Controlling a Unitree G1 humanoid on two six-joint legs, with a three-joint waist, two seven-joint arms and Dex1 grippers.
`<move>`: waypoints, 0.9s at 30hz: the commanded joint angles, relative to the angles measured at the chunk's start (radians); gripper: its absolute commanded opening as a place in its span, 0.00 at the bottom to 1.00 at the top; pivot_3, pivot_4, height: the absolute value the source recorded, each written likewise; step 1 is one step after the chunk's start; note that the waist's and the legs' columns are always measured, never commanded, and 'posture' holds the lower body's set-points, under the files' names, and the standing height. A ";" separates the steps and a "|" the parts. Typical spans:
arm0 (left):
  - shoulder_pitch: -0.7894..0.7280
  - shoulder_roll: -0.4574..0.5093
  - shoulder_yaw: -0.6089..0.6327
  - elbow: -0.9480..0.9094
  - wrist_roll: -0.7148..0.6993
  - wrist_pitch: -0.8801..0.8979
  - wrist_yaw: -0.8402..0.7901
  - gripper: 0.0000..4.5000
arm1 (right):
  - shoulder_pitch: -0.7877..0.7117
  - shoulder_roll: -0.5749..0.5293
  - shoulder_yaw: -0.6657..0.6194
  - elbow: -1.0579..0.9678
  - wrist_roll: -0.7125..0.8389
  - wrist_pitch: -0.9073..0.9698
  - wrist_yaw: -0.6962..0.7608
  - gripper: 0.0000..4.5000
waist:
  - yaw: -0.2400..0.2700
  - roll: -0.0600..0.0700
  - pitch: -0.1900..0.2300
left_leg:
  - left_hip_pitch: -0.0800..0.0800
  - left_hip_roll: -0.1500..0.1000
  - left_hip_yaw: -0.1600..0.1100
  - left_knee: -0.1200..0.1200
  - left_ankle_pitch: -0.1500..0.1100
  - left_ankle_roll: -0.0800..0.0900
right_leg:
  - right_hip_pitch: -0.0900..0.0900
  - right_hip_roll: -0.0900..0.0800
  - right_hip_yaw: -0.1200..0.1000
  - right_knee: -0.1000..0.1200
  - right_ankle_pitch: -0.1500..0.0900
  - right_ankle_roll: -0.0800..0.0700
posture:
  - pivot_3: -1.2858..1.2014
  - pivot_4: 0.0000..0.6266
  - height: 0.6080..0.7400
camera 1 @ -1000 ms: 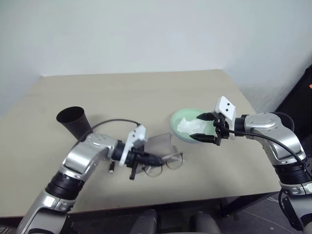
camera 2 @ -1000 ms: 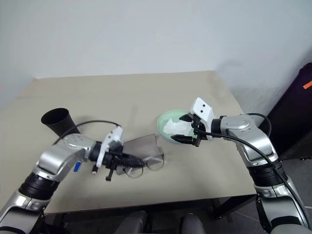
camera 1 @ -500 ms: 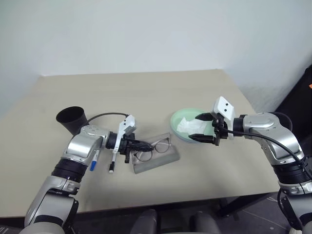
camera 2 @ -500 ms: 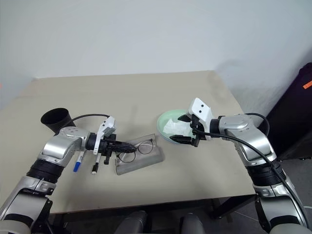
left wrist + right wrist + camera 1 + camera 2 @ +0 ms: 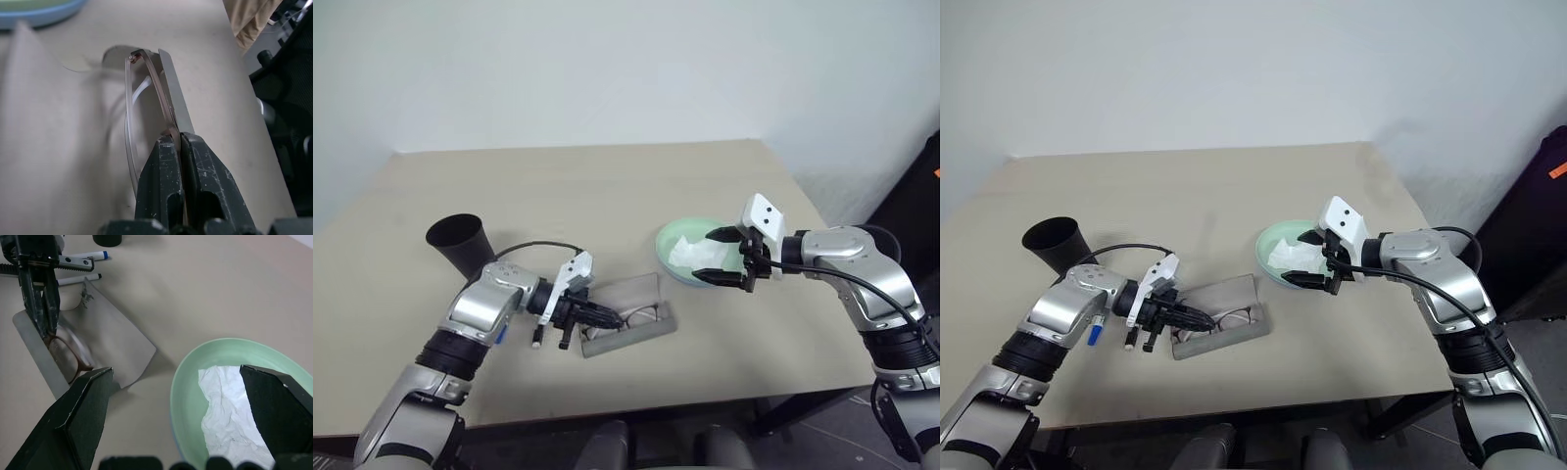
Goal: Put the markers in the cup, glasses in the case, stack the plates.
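My left gripper [image 5: 607,317] is shut on the thin dark frame of the glasses [image 5: 146,83], which lie low inside the open grey case [image 5: 636,292]. The lenses [image 5: 68,352] rest against the case's inner wall. The black cup [image 5: 460,245] stands upright behind my left arm. The black-capped marker [image 5: 539,337] and the blue-capped marker [image 5: 83,257] lie side by side on the table next to that arm. My right gripper [image 5: 707,257] hangs open over the pale green plate [image 5: 671,240]. A light blue plate rim [image 5: 44,18] shows under the green one.
A crumpled white tissue [image 5: 230,406] lies in the green plate between my right fingers [image 5: 83,421]. The beige table [image 5: 607,186] ends close to the right of the plate. A white wall stands behind the table.
My left gripper has carried the glasses from in front of the case back over it and lowered them into it. The right arm has not moved.
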 commanded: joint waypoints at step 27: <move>-0.065 -0.083 0.254 0.005 -0.006 0.045 0.410 0.00 | -0.028 -0.016 -0.018 -0.045 0.013 -0.004 0.015 1.00 | 0.000 0.000 0.000 | 0.000 -0.001 -0.001 0.001 0.000 0.000 | 0.001 0.000 0.000 0.001 0.000 0.000 | 0.52 0.00 0.72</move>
